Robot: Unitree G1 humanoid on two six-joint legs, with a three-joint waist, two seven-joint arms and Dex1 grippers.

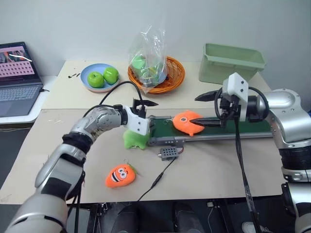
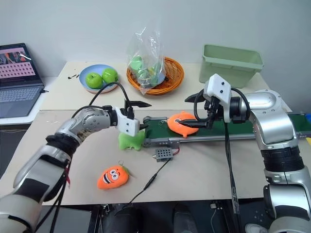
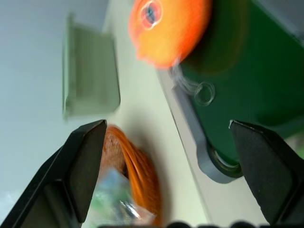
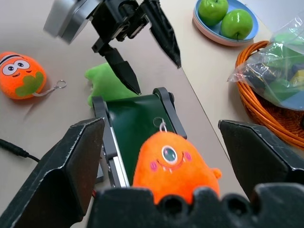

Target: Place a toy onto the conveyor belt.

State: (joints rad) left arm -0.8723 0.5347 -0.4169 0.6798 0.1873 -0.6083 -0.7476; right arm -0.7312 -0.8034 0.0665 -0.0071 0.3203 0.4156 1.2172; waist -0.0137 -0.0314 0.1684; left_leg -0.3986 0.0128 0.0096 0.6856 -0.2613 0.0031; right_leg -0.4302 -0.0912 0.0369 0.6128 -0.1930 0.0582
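Note:
The toy (image 1: 186, 122), a bright-orange plush with one round eye, lies on the dark-green conveyor belt (image 1: 163, 127) near its left half. My right gripper (image 1: 204, 108) is open; its fingers hover well above the toy's right side without gripping it, and the right wrist view shows the toy (image 4: 173, 164) between them. My left gripper (image 1: 144, 109) is open and empty, hovering at the belt's left end, just above a light-green plush. In the left wrist view the toy (image 3: 171, 28) lies beyond the spread fingers.
A light-green plush (image 1: 135, 139) lies by the belt's left end, a carrot plush (image 1: 120, 175) nearer the front. A grey control box (image 1: 168, 153) on a wire sits before the belt. Behind: a plate of apples (image 1: 99, 77), an orange basket (image 1: 167, 80), a green bin (image 1: 232, 62), a laptop (image 1: 17, 80).

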